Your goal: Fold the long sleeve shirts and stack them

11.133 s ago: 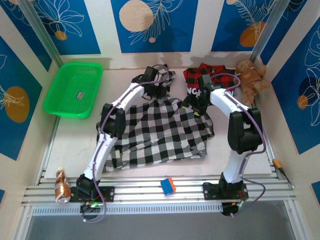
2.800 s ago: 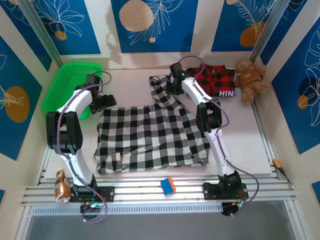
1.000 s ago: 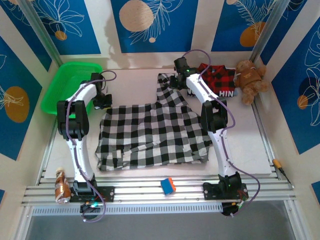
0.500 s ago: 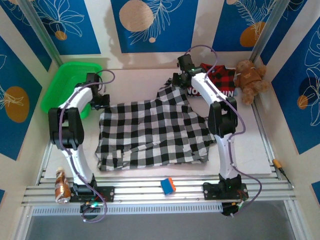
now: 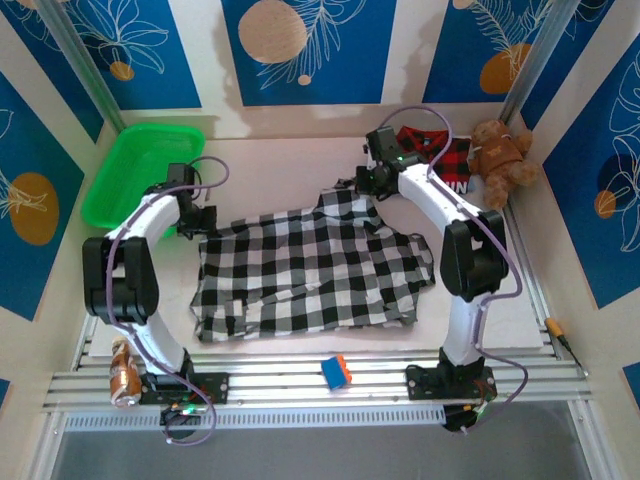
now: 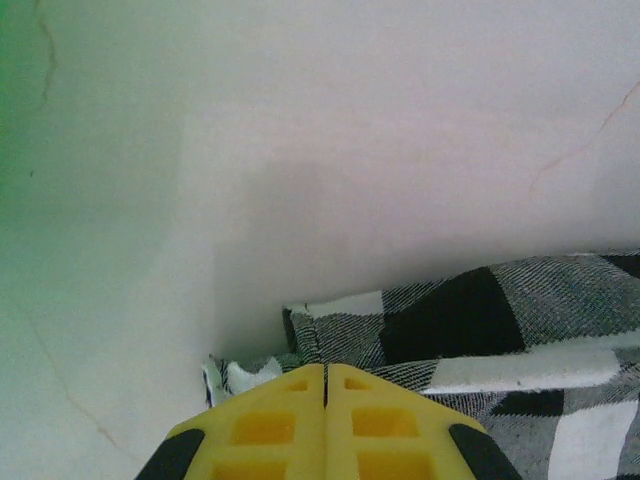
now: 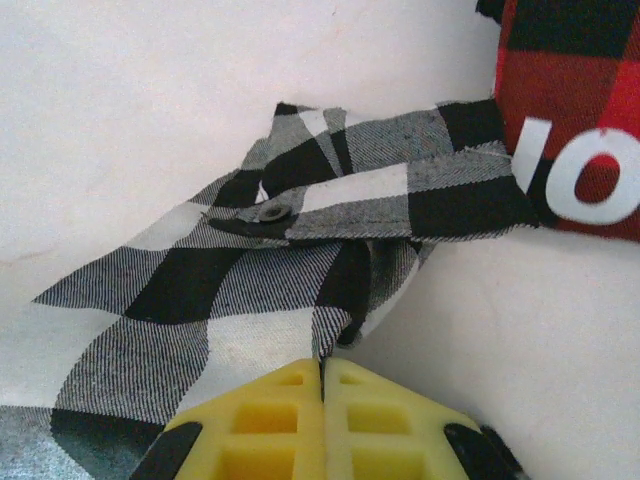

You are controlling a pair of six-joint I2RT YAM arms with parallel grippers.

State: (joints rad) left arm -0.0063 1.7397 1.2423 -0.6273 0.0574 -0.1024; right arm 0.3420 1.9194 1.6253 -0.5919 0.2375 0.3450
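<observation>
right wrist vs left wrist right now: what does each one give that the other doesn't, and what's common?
Right wrist: the red-and-black plaid shirt with white letters at upper right, plus a dark snap button on a strip of the black-and-white checked shirt.
Left wrist: a folded hem corner of the checked cloth, a small white scrap beside the fingertips, and a green tinge at far left.
Both: the checked shirt, the pale table, and yellow fingers closed on its cloth: right gripper, left gripper.
</observation>
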